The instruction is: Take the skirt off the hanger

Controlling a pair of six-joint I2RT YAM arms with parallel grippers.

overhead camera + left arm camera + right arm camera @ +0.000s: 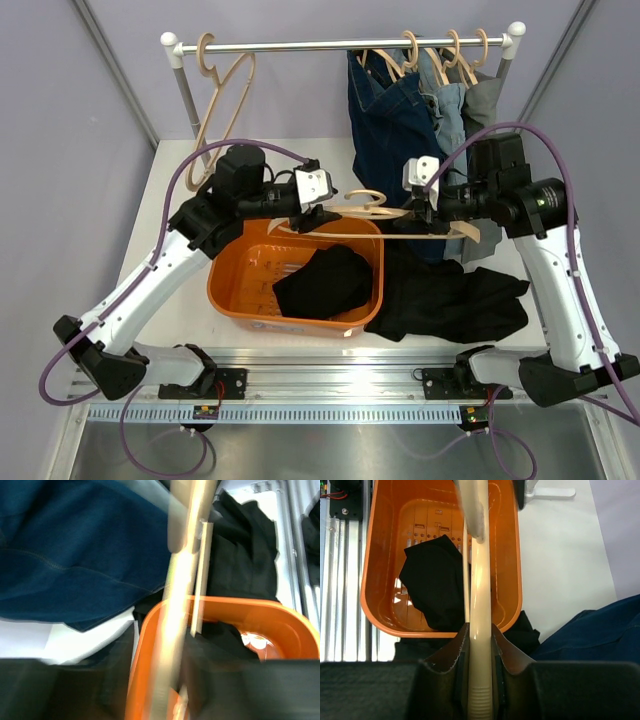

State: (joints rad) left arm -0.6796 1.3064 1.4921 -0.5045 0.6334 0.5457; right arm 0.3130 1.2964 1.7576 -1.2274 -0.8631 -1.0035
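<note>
Nearest, along the table's point(300, 165) near edge, a black heap point(460, 300) of cloth lies right of centre, touching an orange basket point(230, 290) that sits left of centre. Inside the basket lies a crumpled black garment point(325, 282), most likely the skirt, though either dark piece could be it.

Just above the basket's far rim, the two arms meet around a pale wooden hanger point(385, 213) held level, and nothing hangs from it. The right gripper point(425, 212) is clamped on the hanger's right shoulder, one finger pressed to each side. The left gripper point(322, 218) is at the hanger's left end. Its wrist view is blurred, so I cannot tell whether it grips or has let go.

Along the far edge stands a clothes rack point(340, 44) with an empty hanger point(225, 90) at its left end and blue jeans point(395, 130) and other garments at its right.

The skirt seems free, so the step in hand looks like dealing with the bare hanger. To do it well, the right grip should stay firm as the left lets go. The hanger should be kept level and clear of the basket rim, and its hook kept away from the cloth below.
</note>
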